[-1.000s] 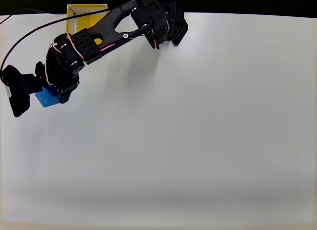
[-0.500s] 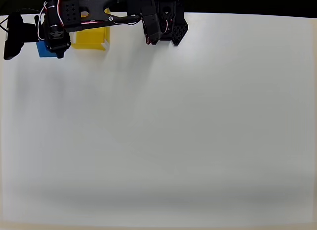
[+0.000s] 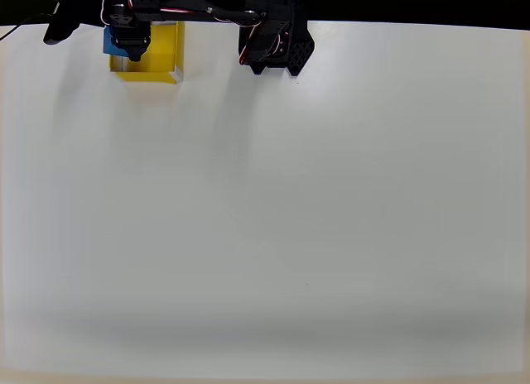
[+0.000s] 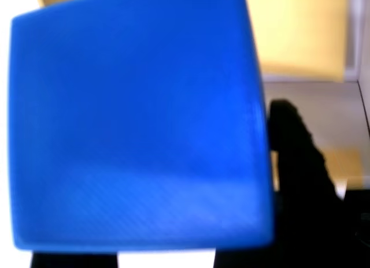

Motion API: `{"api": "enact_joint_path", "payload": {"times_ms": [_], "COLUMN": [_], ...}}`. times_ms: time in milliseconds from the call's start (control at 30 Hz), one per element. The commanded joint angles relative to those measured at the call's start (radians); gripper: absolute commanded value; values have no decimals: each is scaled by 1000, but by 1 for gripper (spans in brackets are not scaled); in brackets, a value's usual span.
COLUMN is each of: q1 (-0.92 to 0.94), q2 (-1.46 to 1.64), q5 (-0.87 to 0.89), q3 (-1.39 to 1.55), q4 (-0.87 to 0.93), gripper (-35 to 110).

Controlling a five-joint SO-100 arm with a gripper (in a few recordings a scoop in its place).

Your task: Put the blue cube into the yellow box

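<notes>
White worktop [image 3: 331,218]: hand [image 3: 124,43] gripped blue cube [image 3: 110,41] w/ fingers closed, over yellow box's [image 3: 161,57] far-left edge.

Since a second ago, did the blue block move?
Yes. In the overhead view the blue cube, carried by the gripper, went up and right, from well below the yellow box to its left edge.

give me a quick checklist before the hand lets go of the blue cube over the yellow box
1. Blue cube held in the hand: ok, it is carried off the table.
2. Yellow box open and free inside: ok where its floor shows.
3. Cube over the box opening: not ok, in the overhead view it overlaps the box's left wall.
4. Cube low enough to drop: cannot tell.
5. Table around the box free of obstacles: ok.
</notes>
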Motion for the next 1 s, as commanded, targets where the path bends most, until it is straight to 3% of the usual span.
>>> {"api": "enact_joint_path", "payload": {"times_ms": [0, 600, 967], "q1": [71, 86, 87], "q2": [206, 224, 193], "q5": [-8, 11, -51], "q3": [35, 354, 431], "q4": [8, -311, -428], "gripper": [17, 18, 41]}}
